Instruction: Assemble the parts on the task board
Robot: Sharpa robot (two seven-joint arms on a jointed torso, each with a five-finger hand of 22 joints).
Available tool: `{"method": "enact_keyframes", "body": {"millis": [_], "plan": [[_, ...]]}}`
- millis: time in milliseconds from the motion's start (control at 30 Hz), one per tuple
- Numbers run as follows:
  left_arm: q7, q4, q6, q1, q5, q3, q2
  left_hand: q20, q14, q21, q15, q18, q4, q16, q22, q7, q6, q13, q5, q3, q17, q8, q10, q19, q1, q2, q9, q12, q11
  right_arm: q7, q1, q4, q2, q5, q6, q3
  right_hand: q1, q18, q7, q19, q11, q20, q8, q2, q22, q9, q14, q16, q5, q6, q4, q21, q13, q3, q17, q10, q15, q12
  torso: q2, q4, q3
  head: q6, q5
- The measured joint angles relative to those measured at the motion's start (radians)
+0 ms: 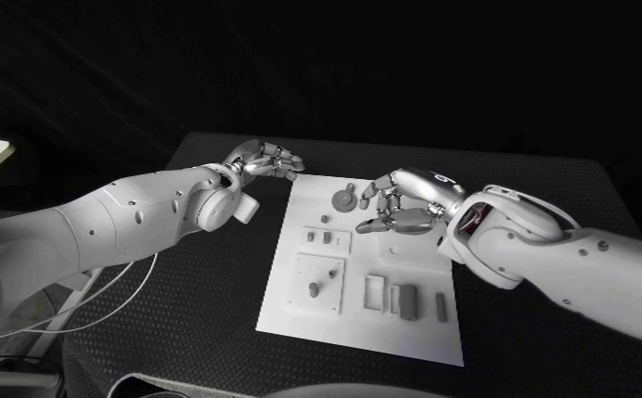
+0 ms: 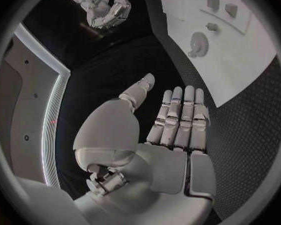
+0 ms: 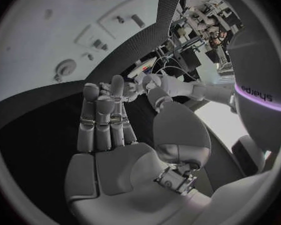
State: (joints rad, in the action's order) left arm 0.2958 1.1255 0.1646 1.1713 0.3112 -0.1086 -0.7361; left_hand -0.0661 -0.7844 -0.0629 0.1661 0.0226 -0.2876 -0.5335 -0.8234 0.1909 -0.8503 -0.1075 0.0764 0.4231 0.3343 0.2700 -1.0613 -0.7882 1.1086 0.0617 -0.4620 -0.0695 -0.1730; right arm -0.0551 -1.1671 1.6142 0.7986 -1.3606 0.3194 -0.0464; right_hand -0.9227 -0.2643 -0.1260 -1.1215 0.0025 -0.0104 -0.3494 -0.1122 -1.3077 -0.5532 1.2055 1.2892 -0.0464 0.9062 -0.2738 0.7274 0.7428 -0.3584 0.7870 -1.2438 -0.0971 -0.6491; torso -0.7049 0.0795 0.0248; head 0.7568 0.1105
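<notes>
The task board (image 1: 368, 324) is lying mid-table (image 1: 187, 324), grey parts (image 1: 345, 200) sitting in its recesses. The right hand (image 1: 405, 201) is hovering at its two o'clock corner, fingers apart, holding nothing. The left hand (image 1: 265, 160) is hanging off its eleven o'clock corner, fingers straight and empty.

One white board (image 1: 378, 316) lies on one black worktop (image 1: 200, 305). Two hands, left (image 1: 265, 160) and right (image 1: 408, 201). One gear (image 1: 345, 199).
</notes>
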Motion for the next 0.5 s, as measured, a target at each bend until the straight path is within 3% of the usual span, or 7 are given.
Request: {"method": "enact_keyframes", "body": {"millis": [67, 100, 233, 333, 400, 433, 500], "plan": [[0.0, -0.012, 0.0, 0.0, 0.0, 0.0, 0.003, 0.0, 0.0, 0.0, 0.0, 0.0, 0.0, 0.0, 0.0, 0.0, 0.0, 0.0, 0.0, 0.0, 0.0, 0.0, 0.0, 0.0, 0.0, 0.0, 0.0, 0.0, 0.0, 0.035, -0.016, 0.002, 0.022, 0.042, -0.033, 0.001, 0.019, 0.0, 0.007, -0.008, 0.0, 0.002, -0.008, 0.022, 0.0, -0.017, -0.001, 0.045, -0.003, 0.0, 0.013, 0.0, 0.135, 0.006, 0.03, 0.048, -0.001, -0.147, 0.001, -0.0047, -0.0002, -0.005, -0.003], [0.001, -0.016, 0.0, 0.0, -0.001, -0.001, 0.005, 0.0, 0.0, 0.0, 0.0, 0.0, 0.0, 0.0, 0.0, 0.0, 0.0, 0.0, 0.0, 0.0, 0.0, 0.0, 0.0, 0.0, 0.0, 0.0, 0.0, 0.0, 0.0, 0.053, -0.018, 0.003, 0.031, 0.057, -0.048, 0.001, 0.019, 0.0, 0.017, -0.012, -0.005, 0.005, -0.017, 0.022, 0.0, -0.029, -0.002, 0.075, -0.003, 0.008, 0.016, 0.006, 0.207, 0.007, 0.048, 0.068, -0.002, -0.23, 0.002, -0.007, -0.0007, -0.007, -0.005], [0.001, -0.022, 0.0, -0.001, -0.001, -0.002, 0.008, 0.0, 0.0, 0.0, 0.0, 0.0, 0.0, 0.0, 0.0, 0.0, 0.0, 0.0, 0.0, 0.0, 0.001, 0.0, 0.0, 0.0, 0.0, 0.0, 0.0, 0.0, 0.0, 0.137, -0.018, 0.011, 0.061, 0.106, -0.108, -0.007, 0.048, 0.002, 0.027, -0.035, -0.006, 0.021, -0.031, 0.051, 0.0, -0.062, -0.001, 0.148, -0.003, 0.018, 0.049, 0.035, 0.361, 0.0, 0.092, 0.083, -0.016, -0.412, 0.007, -0.015, -0.0009, -0.014, -0.011], [0.001, -0.026, 0.0, -0.003, -0.001, -0.004, 0.008, 0.0, 0.0, 0.0, 0.0, 0.0, 0.0, 0.0, 0.001, 0.0, 0.0, 0.0, 0.0, 0.0, 0.001, 0.0, 0.0, 0.0, -0.004, -0.004, 0.0, 0.0, 0.0, 0.214, -0.018, 0.021, 0.074, 0.142, -0.173, -0.02, 0.099, 0.01, 0.039, -0.051, -0.007, 0.031, -0.031, 0.062, 0.0, -0.073, 0.007, 0.175, -0.003, 0.031, 0.088, 0.053, 0.391, 0.006, 0.108, 0.083, -0.022, -0.459, 0.01, -0.0201, -0.0008, -0.015, -0.014], [0.001, -0.027, -0.001, -0.007, -0.002, -0.005, 0.008, 0.0, 0.0, 0.0, 0.0, 0.0, 0.0, 0.0, 0.001, 0.0, 0.0, 0.0, 0.0, 0.0, 0.001, 0.0, 0.0, 0.0, -0.004, -0.004, 0.0, 0.0, 0.0, 0.282, -0.017, 0.023, 0.081, 0.17, -0.242, -0.028, 0.145, 0.012, 0.042, -0.053, -0.007, 0.032, -0.031, 0.089, 0.0, -0.078, 0.013, 0.185, -0.003, 0.034, 0.131, 0.058, 0.4, 0.007, 0.124, 0.083, -0.019, -0.474, 0.013, -0.023, -0.0006, -0.014, -0.016], [0.001, -0.027, -0.001, -0.008, -0.002, -0.005, 0.008, 0.0, 0.0, 0.0, 0.0, 0.0, 0.0, 0.0, 0.001, 0.0, 0.0, 0.0, 0.0, 0.0, 0.001, 0.0, 0.0, 0.0, -0.004, -0.004, 0.0, 0.0, 0.0, 0.31, -0.018, 0.024, 0.085, 0.181, -0.27, -0.036, 0.189, 0.017, 0.04, -0.056, -0.007, 0.036, -0.027, 0.107, 0.0, -0.079, 0.015, 0.186, -0.003, 0.032, 0.17, 0.059, 0.401, 0.01, 0.119, 0.084, -0.021, -0.474, 0.014, -0.0243, -0.0006, -0.014, -0.018], [0.001, -0.027, -0.002, -0.01, -0.002, -0.006, 0.008, 0.0, 0.0, 0.0, 0.0, 0.0, 0.0, 0.002, 0.001, 0.0, 0.0, 0.0, 0.0, 0.0, 0.002, 0.0, 0.0, 0.0, -0.004, -0.004, 0.0, 0.0, 0.0, 0.368, -0.017, 0.03, 0.096, 0.203, -0.325, -0.058, 0.206, 0.024, 0.032, -0.052, -0.008, 0.045, -0.019, 0.11, 0.0, -0.079, 0.015, 0.186, -0.003, 0.024, 0.189, 0.059, 0.403, 0.009, 0.117, 0.084, -0.021, -0.477, 0.016, -0.0274, 0.0, -0.011, -0.025]]}}
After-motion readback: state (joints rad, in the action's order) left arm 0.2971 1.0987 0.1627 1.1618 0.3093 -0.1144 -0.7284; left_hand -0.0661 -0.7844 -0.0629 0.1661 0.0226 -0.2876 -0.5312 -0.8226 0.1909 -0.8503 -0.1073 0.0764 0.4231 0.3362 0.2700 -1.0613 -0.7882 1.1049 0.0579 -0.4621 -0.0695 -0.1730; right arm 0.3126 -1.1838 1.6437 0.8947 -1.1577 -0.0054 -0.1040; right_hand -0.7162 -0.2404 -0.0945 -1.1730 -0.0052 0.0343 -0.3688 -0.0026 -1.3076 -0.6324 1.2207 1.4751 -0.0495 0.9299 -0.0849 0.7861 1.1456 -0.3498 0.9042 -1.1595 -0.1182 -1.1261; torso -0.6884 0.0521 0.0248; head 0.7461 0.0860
